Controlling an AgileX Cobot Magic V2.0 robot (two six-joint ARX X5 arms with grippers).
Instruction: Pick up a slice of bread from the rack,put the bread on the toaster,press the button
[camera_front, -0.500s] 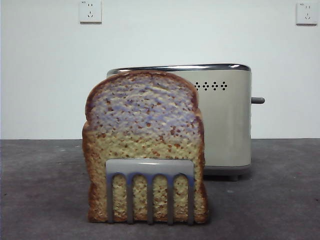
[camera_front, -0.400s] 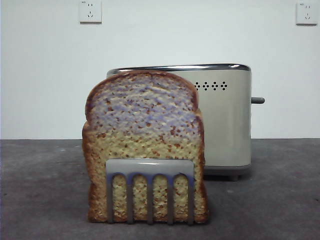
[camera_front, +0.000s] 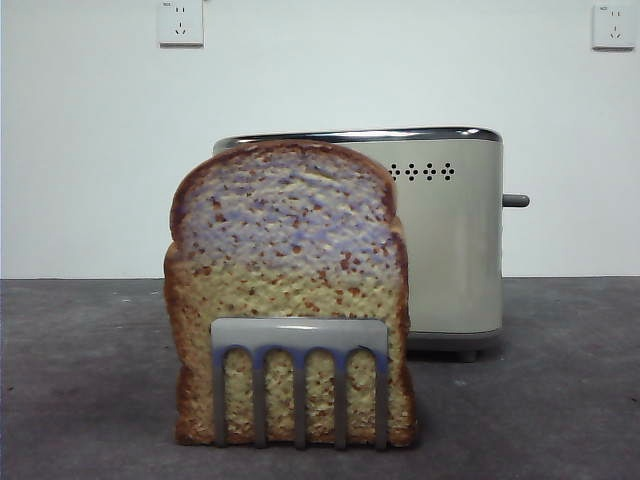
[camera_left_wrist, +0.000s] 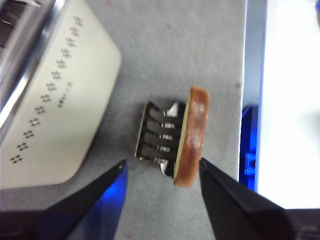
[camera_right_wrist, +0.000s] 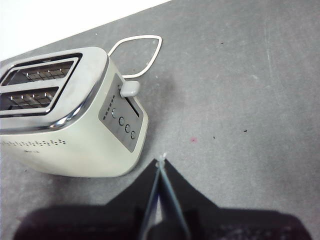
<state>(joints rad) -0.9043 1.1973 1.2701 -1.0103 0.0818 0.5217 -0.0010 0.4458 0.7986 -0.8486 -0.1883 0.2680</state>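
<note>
bread: the slice of bread (camera_front: 290, 290) stood upright in the rack (camera_front: 299, 385), at the rack's end nearest the front camera; dark crust, speckled crumb, domed top. In the left wrist view the slice of bread (camera_left_wrist: 191, 136) showed edge-on, touching the outermost prongs of the rack (camera_left_wrist: 157, 137).
rack: on the grey table (camera_front: 80, 380), feet down, in front of the toaster (camera_front: 450, 235) and apart from it. Its flat bar and five prongs covered the lower part of the slice in the front view.
toaster: cream body, chrome rim, upright on the table behind the rack; the slice hid part of its face in the front view. Both top slots showed in the right wrist view, toaster (camera_right_wrist: 75, 115).
button: the button (camera_front: 516, 201) stuck out sideways from the toaster's narrow side. In the right wrist view the lever (camera_right_wrist: 130, 89) sat at the top of its slot beside a column of round controls; a white cord (camera_right_wrist: 137, 50) looped on the table behind that side.
left gripper: the left gripper (camera_left_wrist: 162, 172) hung above the rack, jaws about half open, touching nothing; the slice lay just beside one jaw, the rack between the two.
right gripper: the right gripper (camera_right_wrist: 160, 165) hung over bare table near the toaster's button side, jaws pressed together, nothing between them.
background: two white wall sockets (camera_front: 180, 22) high on the wall.
</note>
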